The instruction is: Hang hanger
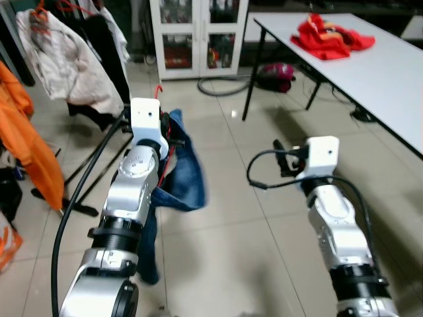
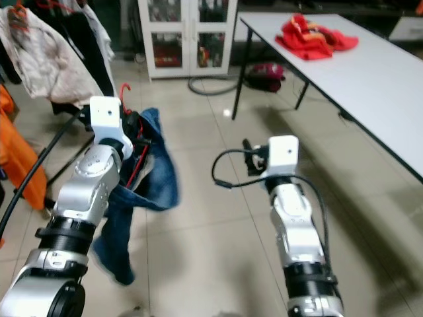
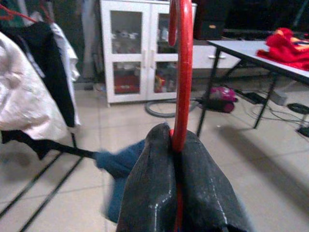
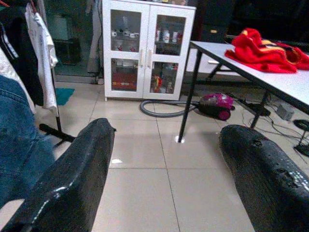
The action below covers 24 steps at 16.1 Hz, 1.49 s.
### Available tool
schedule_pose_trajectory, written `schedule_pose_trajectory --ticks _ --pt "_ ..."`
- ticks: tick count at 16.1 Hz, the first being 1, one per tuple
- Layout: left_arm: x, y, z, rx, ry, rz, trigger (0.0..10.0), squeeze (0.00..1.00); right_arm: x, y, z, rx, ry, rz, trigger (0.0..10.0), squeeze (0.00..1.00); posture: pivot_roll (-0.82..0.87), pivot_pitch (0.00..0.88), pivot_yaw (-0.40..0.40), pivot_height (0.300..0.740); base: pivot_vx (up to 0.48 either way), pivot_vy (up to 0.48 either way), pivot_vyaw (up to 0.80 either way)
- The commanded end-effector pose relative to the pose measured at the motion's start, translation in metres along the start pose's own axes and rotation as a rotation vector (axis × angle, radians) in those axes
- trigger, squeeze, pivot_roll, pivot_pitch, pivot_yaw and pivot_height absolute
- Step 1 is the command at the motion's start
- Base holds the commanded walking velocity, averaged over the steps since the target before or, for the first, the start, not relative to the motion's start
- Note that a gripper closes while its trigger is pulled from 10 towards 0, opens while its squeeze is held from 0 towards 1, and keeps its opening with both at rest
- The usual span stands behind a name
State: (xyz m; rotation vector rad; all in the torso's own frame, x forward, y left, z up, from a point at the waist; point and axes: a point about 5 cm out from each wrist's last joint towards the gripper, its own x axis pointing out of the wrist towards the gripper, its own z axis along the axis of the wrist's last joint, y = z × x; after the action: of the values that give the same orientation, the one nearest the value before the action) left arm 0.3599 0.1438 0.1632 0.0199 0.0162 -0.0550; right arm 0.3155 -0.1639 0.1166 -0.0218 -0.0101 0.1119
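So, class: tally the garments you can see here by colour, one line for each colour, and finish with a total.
Blue: 1, the denim garment on the red hanger held by the left end effector
Red: 1, the red garment on the white table
Orange: 1, the orange garment
Cream: 1, the cream jacket
Black: 1, the black garment on the rack
White: 1, the white shirt on the rack
Total: at least 6

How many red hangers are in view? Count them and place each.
At least 3: one hanger clamped in the left end effector, carrying jeans; the others on the rack, holding the cream jacket and the black and white garments. Others may be hidden.

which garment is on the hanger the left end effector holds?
The blue denim garment, draped from the red hanger pinched in the left end effector. The cream jacket is on the rack; the red garment lies on the table.
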Motion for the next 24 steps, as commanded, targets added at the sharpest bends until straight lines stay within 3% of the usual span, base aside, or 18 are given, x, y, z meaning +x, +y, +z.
schedule_pose_trajectory --ticks 1,24 --pt "0.001 0.007 0.01 0.006 -0.04 0.028 10.0 0.0 0.002 0.006 0.0 0.021 0.008 0.024 10.0 0.0 0.03 0.039 -0.031 0.74 0.461 0.0 0.0" --pt "0.0 0.007 -0.001 0.063 -0.011 0.02 10.0 0.0 0.007 0.006 -0.002 0.046 0.019 0.023 10.0 0.0 0.04 0.015 -0.035 0.74 0.473 0.0 0.0"
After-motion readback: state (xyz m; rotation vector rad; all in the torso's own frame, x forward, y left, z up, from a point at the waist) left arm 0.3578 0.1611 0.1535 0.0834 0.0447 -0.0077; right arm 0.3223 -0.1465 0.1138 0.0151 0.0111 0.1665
